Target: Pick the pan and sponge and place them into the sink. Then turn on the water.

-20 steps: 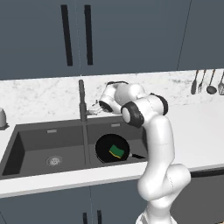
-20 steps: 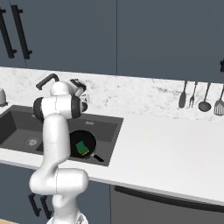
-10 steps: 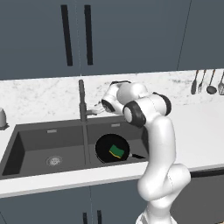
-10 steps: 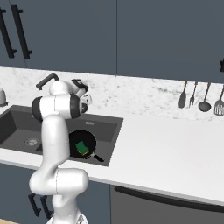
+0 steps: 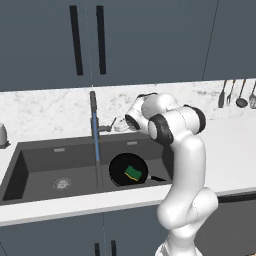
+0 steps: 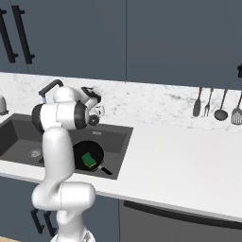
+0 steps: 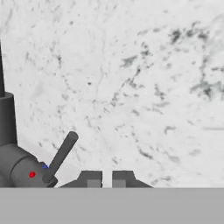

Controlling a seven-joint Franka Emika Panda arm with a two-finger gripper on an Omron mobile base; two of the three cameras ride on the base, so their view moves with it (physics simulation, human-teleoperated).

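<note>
A dark grey double sink (image 5: 45, 165) sits in a white speckled counter (image 5: 230, 150). A round black frying pan (image 5: 127, 170) lies in the right bowl, and a small green and yellow sponge (image 5: 133, 173) rests inside it. A thin blue stream of water (image 5: 96, 142) falls from the tall dark faucet (image 5: 92, 102). The white robot arm (image 5: 182, 165) bends over the sink.

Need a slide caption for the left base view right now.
Water runs into the sink; sponge sits in the pan.
</note>
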